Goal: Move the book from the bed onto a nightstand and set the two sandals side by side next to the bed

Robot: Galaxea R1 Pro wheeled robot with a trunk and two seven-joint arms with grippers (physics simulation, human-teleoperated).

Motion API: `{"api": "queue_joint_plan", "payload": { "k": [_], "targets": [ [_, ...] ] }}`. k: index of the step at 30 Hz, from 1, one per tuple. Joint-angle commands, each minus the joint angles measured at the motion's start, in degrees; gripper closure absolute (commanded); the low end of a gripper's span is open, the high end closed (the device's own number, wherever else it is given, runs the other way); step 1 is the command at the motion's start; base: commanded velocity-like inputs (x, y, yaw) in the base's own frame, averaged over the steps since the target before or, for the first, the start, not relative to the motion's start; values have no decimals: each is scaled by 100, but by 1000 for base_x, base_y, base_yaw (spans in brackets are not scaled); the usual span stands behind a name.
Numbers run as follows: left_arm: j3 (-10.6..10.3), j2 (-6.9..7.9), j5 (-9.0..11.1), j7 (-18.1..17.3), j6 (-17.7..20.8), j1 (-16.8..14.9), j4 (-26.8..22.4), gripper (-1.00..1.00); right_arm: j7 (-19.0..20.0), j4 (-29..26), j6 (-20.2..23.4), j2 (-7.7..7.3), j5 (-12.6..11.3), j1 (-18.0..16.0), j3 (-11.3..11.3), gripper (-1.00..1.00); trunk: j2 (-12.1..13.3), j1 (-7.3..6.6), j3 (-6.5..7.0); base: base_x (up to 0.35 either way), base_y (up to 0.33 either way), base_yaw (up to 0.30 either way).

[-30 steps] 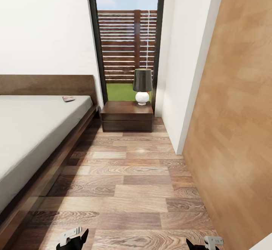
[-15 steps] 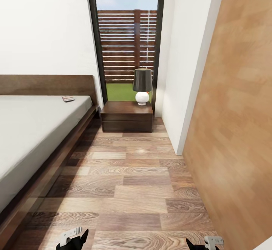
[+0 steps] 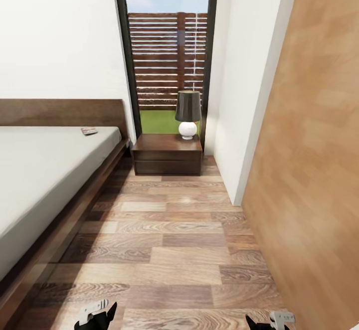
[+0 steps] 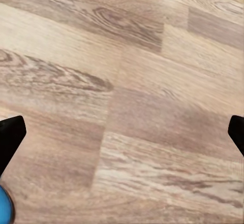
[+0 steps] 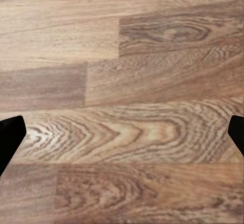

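- Both hands hang low over the wood floor (image 3: pixel 184 230). The left hand (image 4: pixel 122 132) has its two fingers far apart and holds nothing. The right hand (image 5: pixel 122 132) is wide open and holds nothing too.
- The book (image 3: pixel 89 130) lies on the bed (image 3: pixel 45 170), up in the far corner by the headboard (image 3: pixel 60 112).
- The nightstand (image 3: pixel 168 153) stands just beside that end of the bed. A lamp (image 3: pixel 188 113) sits on its far right part, and the rest of its top is bare.
- A bit of bright blue (image 4: pixel 5 206) peeks in by the left hand. It may be a sandal, but I cannot tell.
- I think the job now is to roll up to the book. Go straight down the lane and stop near the nightstand.
- A brown wood wall (image 3: pixel 314 170) is close on the right and the bed frame on the left. Keep in the middle so nothing bumps.
- Set the book down away from the lamp.
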Motion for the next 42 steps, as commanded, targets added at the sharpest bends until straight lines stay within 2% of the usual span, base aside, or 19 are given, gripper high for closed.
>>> {"api": "queue_joint_plan", "payload": {
  "k": [1,10,18,42],
  "targets": [
    [49,-2,-59,-23,-25,-5,5,-100,59,8,2,-1,-60,-4,-22,-100,-2,1,-5,262,-5,0],
    [49,0,-59,-23,-25,-5,5,-100,61,8,2,-1,-60,-4,-20,-100,-2,1,-5,285,-36,0],
    [49,1,-59,-23,-25,-5,5,-100,56,8,2,-1,-60,-2,-22,-100,-2,1,-5,139,-3,0],
    [49,1,-59,-23,-25,-5,5,-100,56,8,2,-1,-60,-1,-22,-100,-2,1,-5,298,0,0]
  ]
}}
